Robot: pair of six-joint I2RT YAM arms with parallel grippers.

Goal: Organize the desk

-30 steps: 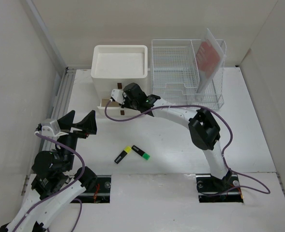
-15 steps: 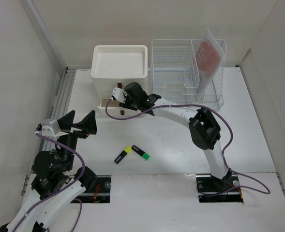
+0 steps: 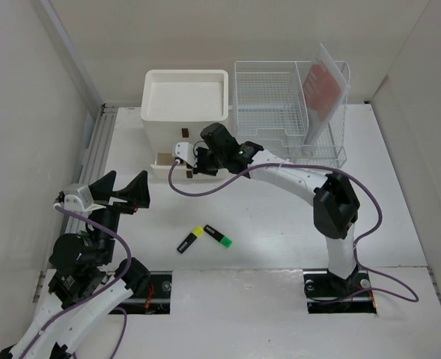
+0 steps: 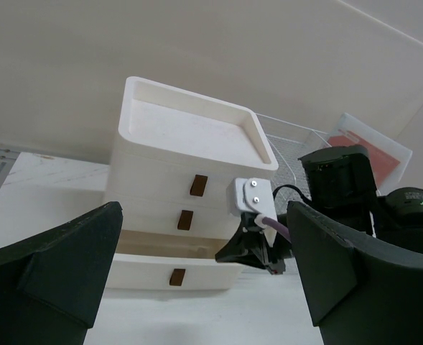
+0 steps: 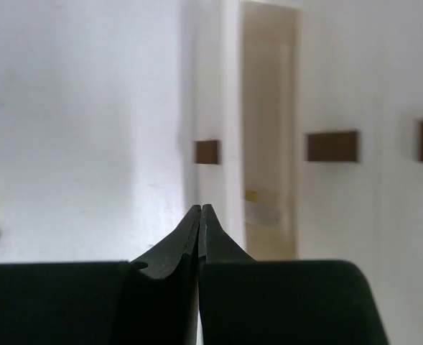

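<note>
The right arm (image 3: 287, 176) reaches across the white matte surface (image 3: 280, 224) to the drawer unit (image 3: 184, 123) at its far side. The right jaws are pressed flat together with nothing between them. Their tip sits just at the bottom drawer (image 3: 162, 159), which stands pulled out a little; whether it touches the drawer I cannot tell. The drawer lies to the side of the tip, its front running along the way the jaws point, so a sideways push would probably shut it.

A yellow-capped highlighter (image 3: 189, 239) and a green-capped highlighter (image 3: 217, 236) lie near each other on the surface, closer to the arm bases, slanted into a shallow V. They are well apart from both sets of jaws, but nearer to the right ones.

The left jaws are spread wide and empty, hovering over the left part of the surface and facing the drawer unit. Beige walls enclose the surface. A wire-mesh rack (image 3: 280, 112) stands just beside the drawer unit.
</note>
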